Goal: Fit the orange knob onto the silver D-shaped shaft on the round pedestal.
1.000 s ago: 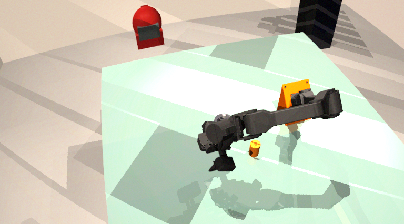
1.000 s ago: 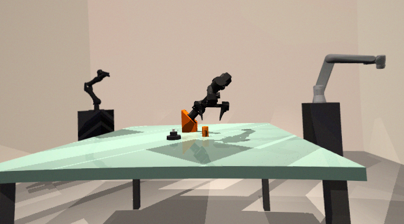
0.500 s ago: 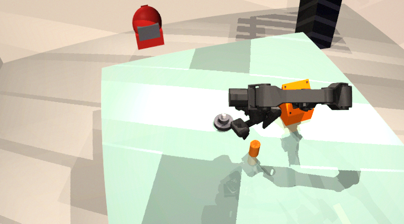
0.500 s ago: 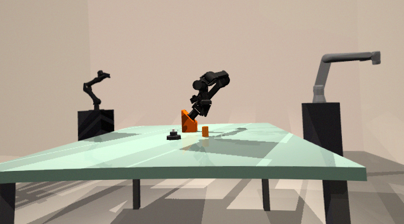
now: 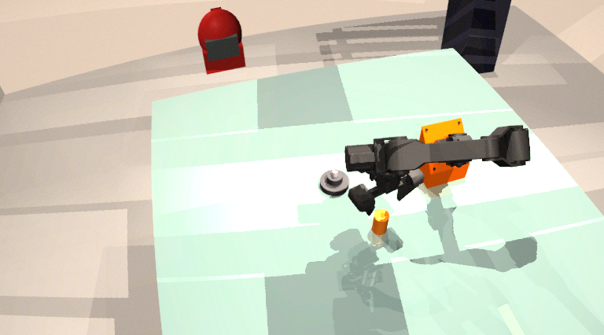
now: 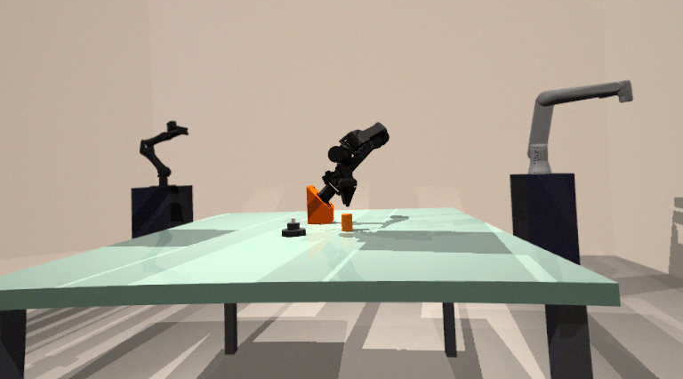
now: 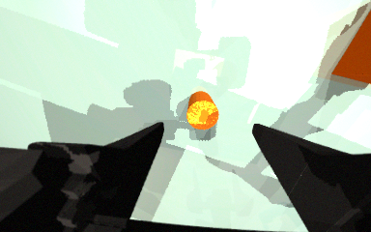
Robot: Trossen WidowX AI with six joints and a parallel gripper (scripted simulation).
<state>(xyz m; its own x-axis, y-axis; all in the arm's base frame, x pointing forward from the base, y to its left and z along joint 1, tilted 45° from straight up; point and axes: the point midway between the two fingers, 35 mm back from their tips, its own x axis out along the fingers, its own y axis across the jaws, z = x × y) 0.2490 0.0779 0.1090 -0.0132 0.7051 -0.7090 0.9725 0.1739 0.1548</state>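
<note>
The orange knob (image 5: 380, 222) (image 6: 347, 222) (image 7: 202, 114) stands upright on the table; its underside is hidden. The round dark grey pedestal (image 5: 334, 189) (image 6: 293, 232) stands apart from it, left of it in the top and exterior views, with the silver shaft (image 5: 334, 173) (image 6: 293, 220) bare on top. The shaft's flat side cannot be made out. My gripper (image 5: 384, 206) (image 6: 347, 205) (image 7: 207, 127) is open and empty, pointing down above the knob. In the wrist view the knob's top shows between the fingertips' directions, slightly left of the middle and a little beyond the tips.
The orange arm base (image 5: 445, 174) (image 6: 319, 211) (image 7: 357, 58) stands behind the knob in the exterior view. The pale green table (image 5: 200, 251) (image 6: 301, 292) carries arm shadows. Beyond it are a red helmet-like object (image 5: 219, 28) and dark stands (image 5: 478, 15) (image 6: 543, 213).
</note>
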